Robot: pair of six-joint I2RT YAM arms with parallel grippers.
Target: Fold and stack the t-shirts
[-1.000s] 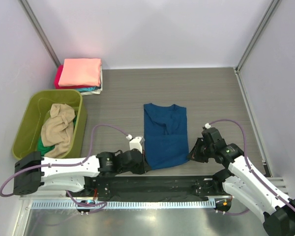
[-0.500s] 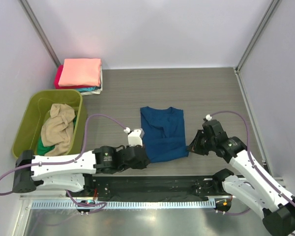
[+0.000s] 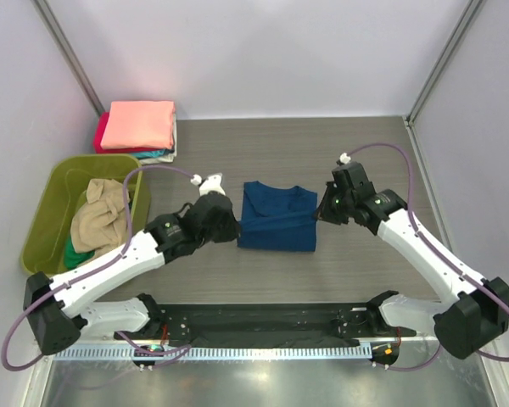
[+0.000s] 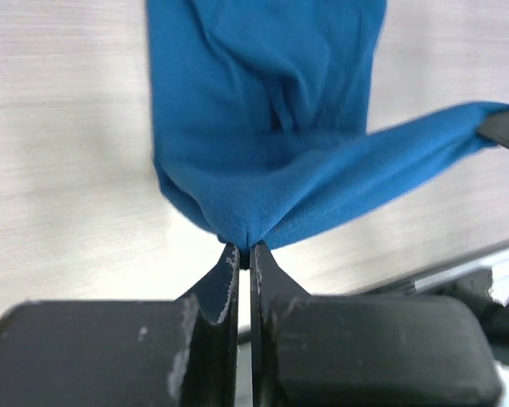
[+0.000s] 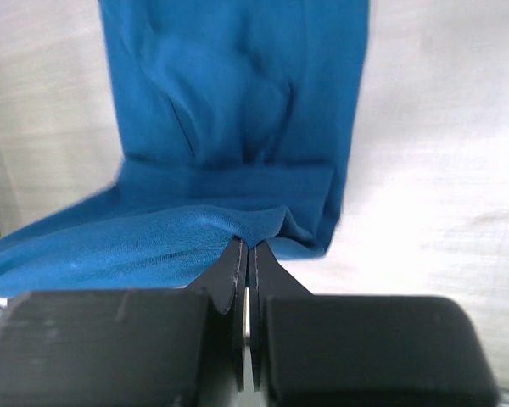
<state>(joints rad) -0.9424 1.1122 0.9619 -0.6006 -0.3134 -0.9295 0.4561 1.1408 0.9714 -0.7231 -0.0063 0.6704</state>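
Note:
The blue t-shirt (image 3: 277, 220) lies mid-table with its near half carried back over the far half. My left gripper (image 3: 236, 227) is shut on its lifted left corner, also seen in the left wrist view (image 4: 244, 247). My right gripper (image 3: 320, 214) is shut on the lifted right corner, also seen in the right wrist view (image 5: 246, 243). The hem hangs stretched between the two grippers above the rest of the shirt (image 5: 237, 93). A folded stack with the salmon-pink shirt (image 3: 137, 124) on top sits at the back left. A tan shirt (image 3: 100, 222) and a green one (image 3: 75, 253) lie in the tub.
The olive-green tub (image 3: 61, 182) stands at the left edge. The folded stack has red (image 3: 100, 136) and teal (image 3: 157, 155) layers under the pink. Grey walls close the table on three sides. A black rail (image 3: 263, 322) runs along the near edge.
Both grippers have carried the shirt's near hem away from the table's front edge toward the back, doubling the shirt over itself. The visible shirt has become about half as long.

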